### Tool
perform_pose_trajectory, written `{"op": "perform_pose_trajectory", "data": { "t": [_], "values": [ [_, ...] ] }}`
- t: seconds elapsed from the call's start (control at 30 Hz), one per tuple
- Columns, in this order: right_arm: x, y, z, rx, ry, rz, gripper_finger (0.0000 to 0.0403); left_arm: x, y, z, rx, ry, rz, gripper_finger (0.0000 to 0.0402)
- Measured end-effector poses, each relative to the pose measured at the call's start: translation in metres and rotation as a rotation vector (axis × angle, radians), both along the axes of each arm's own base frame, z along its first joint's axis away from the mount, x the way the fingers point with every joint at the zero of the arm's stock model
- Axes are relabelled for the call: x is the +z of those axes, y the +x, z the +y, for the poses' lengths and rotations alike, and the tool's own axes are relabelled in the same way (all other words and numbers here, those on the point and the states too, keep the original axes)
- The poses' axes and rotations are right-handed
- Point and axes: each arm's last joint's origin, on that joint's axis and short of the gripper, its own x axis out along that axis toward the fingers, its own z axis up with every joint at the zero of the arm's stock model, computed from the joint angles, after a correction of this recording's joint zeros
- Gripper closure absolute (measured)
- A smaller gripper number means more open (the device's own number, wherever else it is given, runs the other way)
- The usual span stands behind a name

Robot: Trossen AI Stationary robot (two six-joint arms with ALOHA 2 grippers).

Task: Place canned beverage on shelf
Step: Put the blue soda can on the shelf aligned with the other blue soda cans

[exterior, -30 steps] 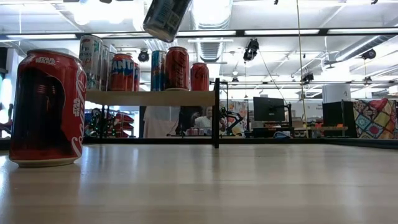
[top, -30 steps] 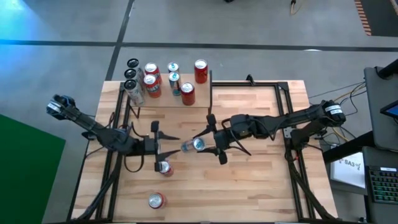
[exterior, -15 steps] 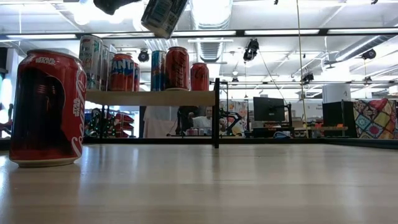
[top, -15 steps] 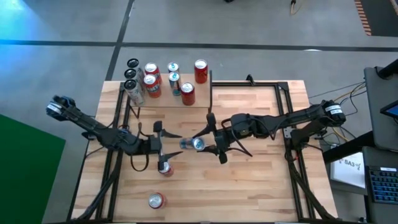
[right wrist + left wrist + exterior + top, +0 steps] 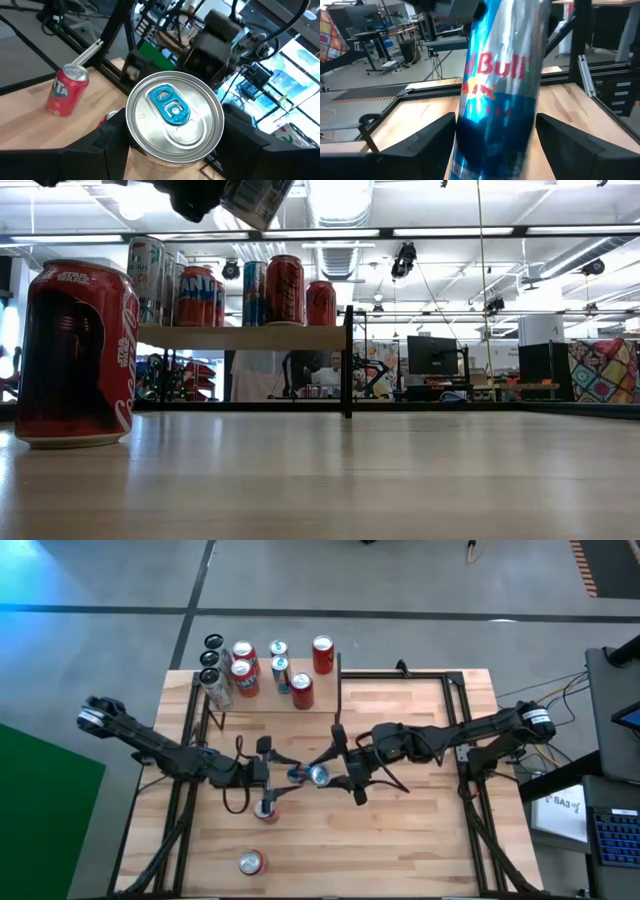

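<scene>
One slim blue-and-silver can (image 5: 312,775) hangs in the air over the tabletop (image 5: 420,840), well in front of the shelf (image 5: 262,702), pinched near its top by the right gripper (image 5: 332,772) with its pull-tab end toward that wrist. It looks rigid but smooth and slippery, so the round wall near the middle seems the safest hold. The left gripper (image 5: 281,775), jaws spread on either side of the can's lower end, reaches in level from the opposite side, seemingly not yet squeezing.
</scene>
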Motion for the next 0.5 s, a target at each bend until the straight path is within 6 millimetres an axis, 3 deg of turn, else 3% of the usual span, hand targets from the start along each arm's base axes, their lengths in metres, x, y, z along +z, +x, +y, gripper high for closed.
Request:
{"op": "perform_pose_trajectory", "data": {
  "t": [0.33, 0.5],
  "values": [
    [-0.0010, 0.0030, 0.0017, 0.051, 0.015, -0.023, 0.0177, -0.0067, 0.0093, -0.0010, -0.024, 0.027, -0.004, 0.0144],
    [-0.0013, 0.0030, 0.0017, 0.049, 0.011, -0.021, 0.0176, -0.0057, 0.0088, -0.0006, -0.022, 0.045, -0.007, 0.0182]
  ]
}}
